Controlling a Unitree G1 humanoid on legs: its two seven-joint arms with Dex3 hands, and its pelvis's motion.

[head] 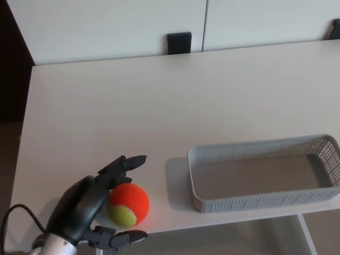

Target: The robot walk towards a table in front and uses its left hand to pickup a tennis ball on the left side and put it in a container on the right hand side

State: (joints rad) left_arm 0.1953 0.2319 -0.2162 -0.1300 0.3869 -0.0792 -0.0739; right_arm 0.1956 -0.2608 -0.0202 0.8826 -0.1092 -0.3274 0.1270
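left hand (84, 206) — fingers (125, 164) wide around fuzzy orange-yellow tennis ball (129, 204) | grey rectangular mesh container (255, 201) — near

Black left hand (87, 204) is cut off just past the wrist by the btm edge. Left side of the orange & yellow-green tennis ball (132, 204) is covered by the hand; whether it's gripped can't be told. Grey mesh basket (255, 202) is clipped at its right end by the pic edge, likewise the white bench (159, 106). Small black block (334, 29), top right, is half cut off; what it is can't be made out.
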